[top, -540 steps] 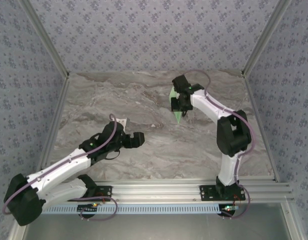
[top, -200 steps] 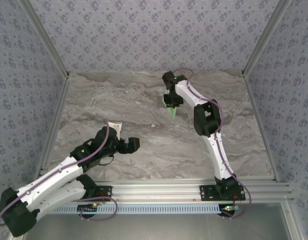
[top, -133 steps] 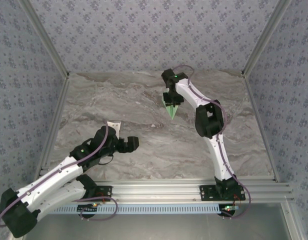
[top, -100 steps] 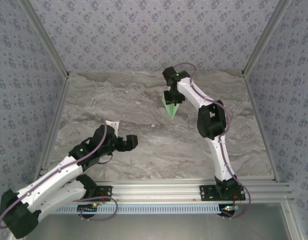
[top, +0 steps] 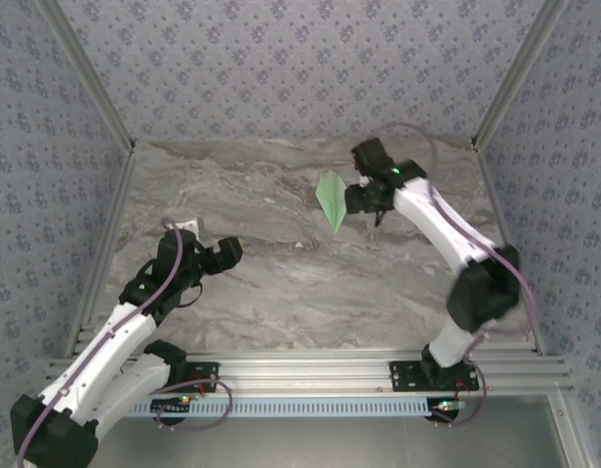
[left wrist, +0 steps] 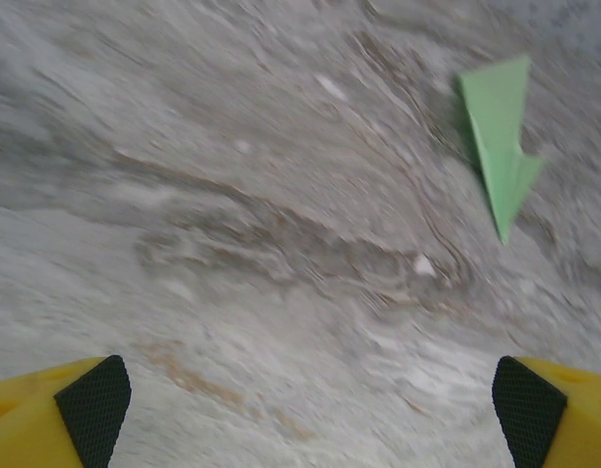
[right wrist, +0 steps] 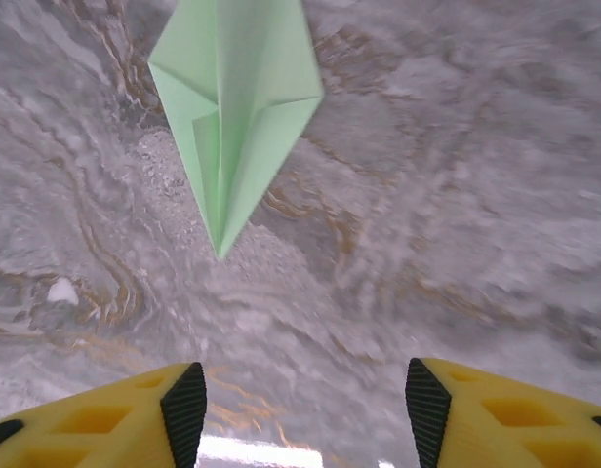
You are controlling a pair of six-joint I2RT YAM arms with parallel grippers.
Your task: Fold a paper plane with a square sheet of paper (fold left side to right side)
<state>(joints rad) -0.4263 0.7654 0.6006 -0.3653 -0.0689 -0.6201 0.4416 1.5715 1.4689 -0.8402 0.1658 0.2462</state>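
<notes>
The square sheet of paper now shows as a pale green paper plane [top: 330,200], a kite-shaped dart with a centre crease, lying flat on the marble table toward the back centre. Its sharp tip points to the near edge. My right gripper [top: 359,198] hovers just right of it, open and holding nothing. In the right wrist view the paper plane [right wrist: 232,107] lies ahead of the right gripper [right wrist: 305,414], apart from its fingers. My left gripper [top: 225,252] stands wide open at the left middle, far from the plane. The left wrist view has the paper plane [left wrist: 500,136] at the upper right, with the left gripper [left wrist: 310,409] over bare marble.
Patterned walls [top: 281,68] with slanted aluminium posts [top: 86,73] close in the table at the back and sides. An aluminium rail [top: 310,370] carrying both arm bases runs along the near edge.
My right gripper has opened and let go of the paper plane, then drawn back to the right. The plane now lies flat. My left arm has pulled back to the left.
</notes>
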